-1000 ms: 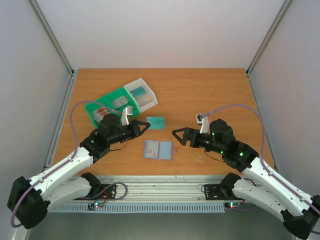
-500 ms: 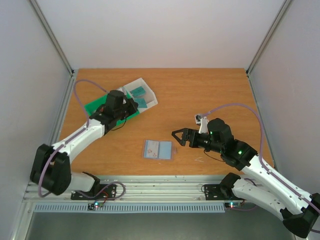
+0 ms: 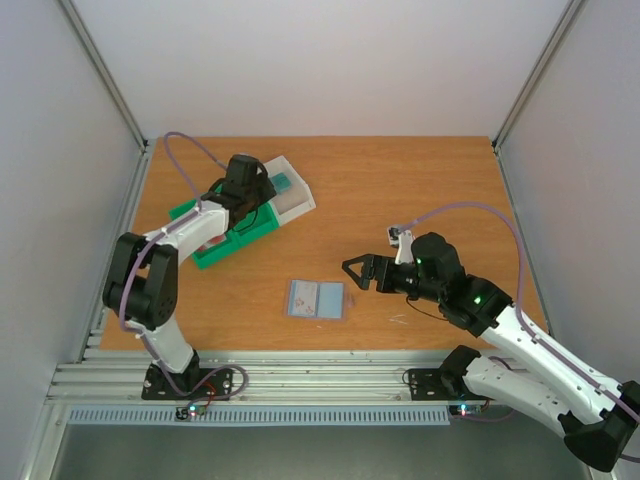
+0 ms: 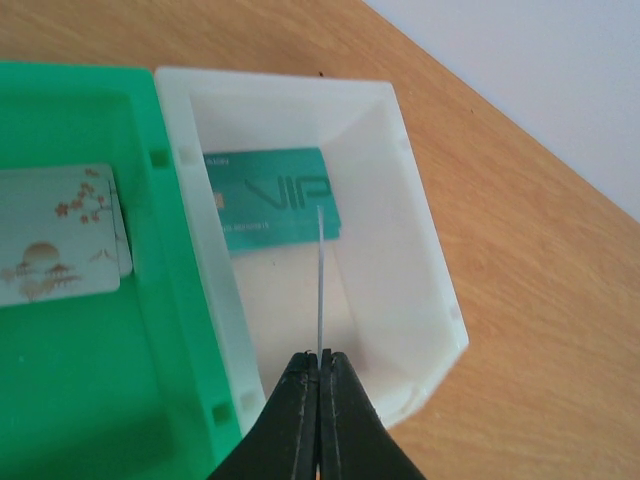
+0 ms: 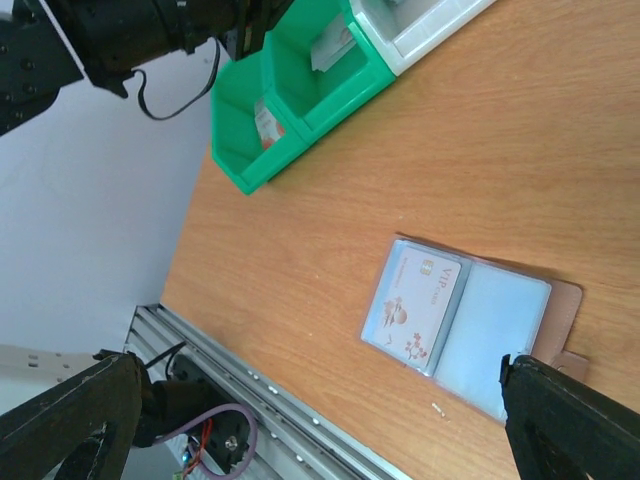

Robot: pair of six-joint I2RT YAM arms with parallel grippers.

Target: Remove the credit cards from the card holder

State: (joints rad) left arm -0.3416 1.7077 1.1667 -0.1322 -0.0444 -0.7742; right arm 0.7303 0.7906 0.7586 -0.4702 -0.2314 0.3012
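The blue-grey card holder lies open on the table, with a pale credit card with a red blotch in its left panel. My left gripper is shut on a thin credit card, seen edge-on and held upright over the white compartment of the tray. A teal credit card lies flat in that compartment. Another pale card lies in the green compartment. My right gripper is open and empty, just right of the holder and above the table.
The green-and-white compartment tray stands at the back left, also seen in the right wrist view. The left arm stretches over it. Side walls border the table. The metal rail runs along the near edge.
My left arm has swung from beside the holder back-left to the tray, carrying a teal card. The right gripper has barely moved.
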